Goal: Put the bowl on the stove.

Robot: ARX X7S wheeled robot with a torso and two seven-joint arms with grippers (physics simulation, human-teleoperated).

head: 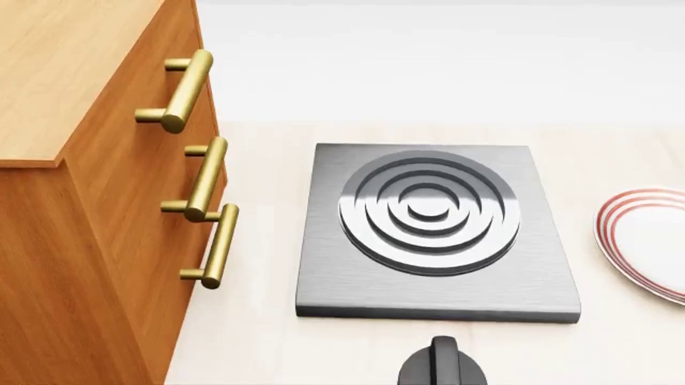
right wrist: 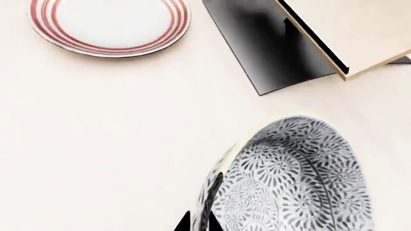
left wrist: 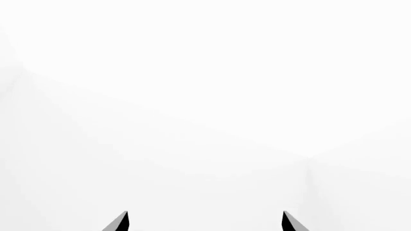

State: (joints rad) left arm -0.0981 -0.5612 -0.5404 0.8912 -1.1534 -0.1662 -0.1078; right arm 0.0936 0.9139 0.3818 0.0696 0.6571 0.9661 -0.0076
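Right gripper (right wrist: 198, 222): two dark fingertips set close together at the rim of the bowl (right wrist: 292, 178), one inside the wall and one outside, pinching it. The bowl, white with grey-blue florets, sits tilted against the pale table (right wrist: 109, 139) in the right wrist view (whether it is lifted clear cannot be told) and does not show in the head view. Near it: a plate (right wrist: 109, 24) with red rim rings, apart from the bowl; a dark slab (right wrist: 270, 48) under a pale board (right wrist: 347, 29). Left gripper (left wrist: 205, 222): tips spread wide, nothing between them, facing blank white. Head view: stove (head: 439, 289), grey slab with ring burner, bare; black knob (head: 442, 365) just before it; wooden drawers (head: 118, 200) with brass handles (head: 204, 180) beside it.
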